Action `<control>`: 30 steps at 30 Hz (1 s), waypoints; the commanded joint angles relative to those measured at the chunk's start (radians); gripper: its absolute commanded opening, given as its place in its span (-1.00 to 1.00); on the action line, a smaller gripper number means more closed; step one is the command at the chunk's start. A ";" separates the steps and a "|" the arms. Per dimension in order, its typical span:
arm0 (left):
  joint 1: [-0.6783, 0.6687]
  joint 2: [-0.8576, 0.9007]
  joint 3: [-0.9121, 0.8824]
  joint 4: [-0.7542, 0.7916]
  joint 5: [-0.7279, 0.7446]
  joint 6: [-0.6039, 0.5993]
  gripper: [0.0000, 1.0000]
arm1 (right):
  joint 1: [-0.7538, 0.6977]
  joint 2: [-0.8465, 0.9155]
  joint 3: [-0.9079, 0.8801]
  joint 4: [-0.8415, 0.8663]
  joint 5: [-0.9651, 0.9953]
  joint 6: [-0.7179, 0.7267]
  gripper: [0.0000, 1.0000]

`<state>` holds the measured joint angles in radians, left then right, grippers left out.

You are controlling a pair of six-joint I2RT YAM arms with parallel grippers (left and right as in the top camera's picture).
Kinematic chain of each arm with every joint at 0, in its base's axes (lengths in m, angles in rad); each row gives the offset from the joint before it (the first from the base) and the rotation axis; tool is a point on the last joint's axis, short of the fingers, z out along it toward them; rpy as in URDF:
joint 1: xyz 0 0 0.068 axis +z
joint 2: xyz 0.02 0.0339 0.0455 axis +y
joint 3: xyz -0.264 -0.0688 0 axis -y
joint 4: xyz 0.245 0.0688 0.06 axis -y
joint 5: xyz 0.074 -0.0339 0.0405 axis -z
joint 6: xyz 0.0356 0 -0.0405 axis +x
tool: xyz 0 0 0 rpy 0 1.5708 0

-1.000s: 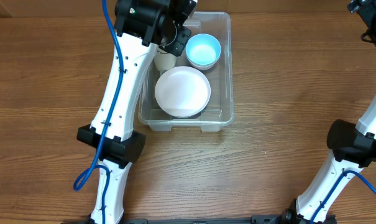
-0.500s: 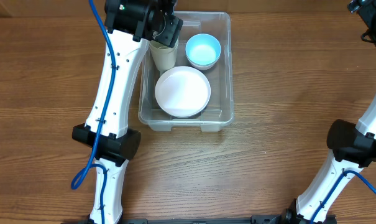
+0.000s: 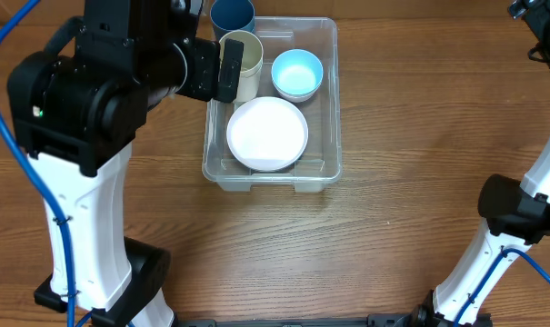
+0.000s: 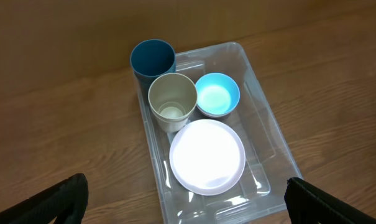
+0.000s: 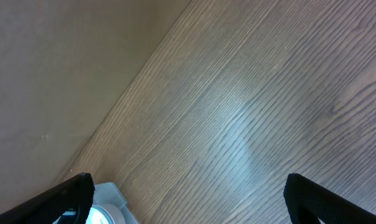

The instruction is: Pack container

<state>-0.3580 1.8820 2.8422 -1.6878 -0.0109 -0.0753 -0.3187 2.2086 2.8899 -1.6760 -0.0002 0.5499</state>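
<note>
Container (image 3: 327, 113) sitting on table (image 3: 393, 209).
Left gripper (image 4: 191, 200) and right gripper (image 5: 188, 199) are hanging with jaws apart, empty; beige cup (image 4: 172, 102), bowl (image 4: 217, 94) and plate (image 4: 207, 155) are sitting inside.

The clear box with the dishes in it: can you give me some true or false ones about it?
1. The cream cup stands upright inside the box. True.
2. The dark blue cup is inside the box too. True: it stands in a back corner of the box.
3. The white bowl is the biggest dish in the box. True.
4. The left claw is holding the cream cup. False: it is open and holds nothing.
5. The light blue bowl is upside down. False: its open side faces up.
</note>
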 commanded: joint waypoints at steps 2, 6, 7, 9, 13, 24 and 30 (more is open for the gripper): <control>0.005 -0.214 0.008 -0.002 -0.027 0.054 1.00 | 0.003 -0.005 0.006 0.002 0.002 0.004 1.00; 0.005 -0.460 -0.029 -0.002 -0.043 0.054 1.00 | 0.003 -0.005 0.006 0.002 0.002 0.004 1.00; 0.016 -0.518 -0.081 -0.002 -0.050 0.054 1.00 | 0.003 -0.005 0.006 0.002 0.002 0.004 1.00; 0.085 -0.644 -0.261 0.010 -0.061 0.054 1.00 | 0.003 -0.005 0.006 0.002 0.002 0.004 1.00; 0.225 -0.967 -0.872 0.443 0.037 0.053 1.00 | 0.003 -0.005 0.006 0.002 0.002 0.004 1.00; 0.333 -1.673 -2.370 1.622 0.243 0.050 1.00 | 0.003 -0.005 0.006 0.002 0.002 0.004 1.00; 0.333 -1.836 -2.701 1.990 0.183 0.053 1.00 | 0.003 -0.005 0.006 0.002 0.002 0.004 1.00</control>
<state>-0.0315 0.1013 0.2207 0.2420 0.2043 -0.0414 -0.3191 2.2086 2.8899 -1.6760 -0.0006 0.5503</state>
